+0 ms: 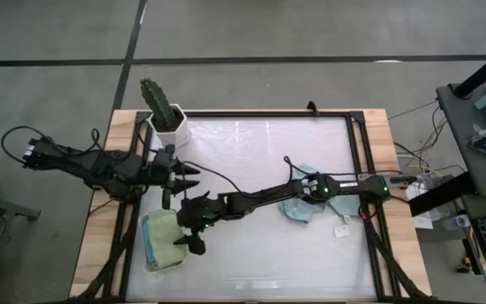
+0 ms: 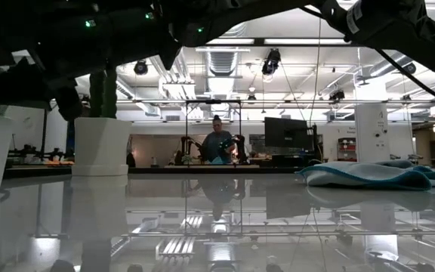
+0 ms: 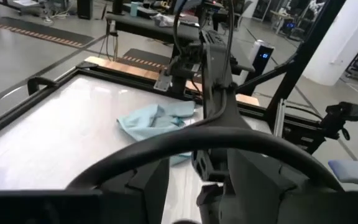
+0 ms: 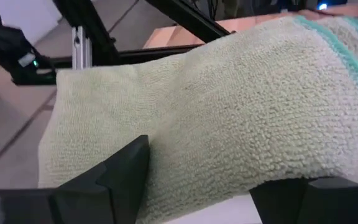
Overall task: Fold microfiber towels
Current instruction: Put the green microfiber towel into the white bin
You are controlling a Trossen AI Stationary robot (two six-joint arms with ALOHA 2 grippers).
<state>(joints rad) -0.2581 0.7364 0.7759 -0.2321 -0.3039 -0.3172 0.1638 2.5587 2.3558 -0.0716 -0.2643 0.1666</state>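
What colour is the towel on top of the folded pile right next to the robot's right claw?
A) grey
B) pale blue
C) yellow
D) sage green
D. The right gripper hangs beside the folded pile at the table's front left, and the top towel there, the sage green towel, fills the right wrist view, pale green and fuzzy with a teal edge peeking out underneath.

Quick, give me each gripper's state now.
Left gripper: open, holding nothing.
Right gripper: open, at the sage green towel, not gripping it.
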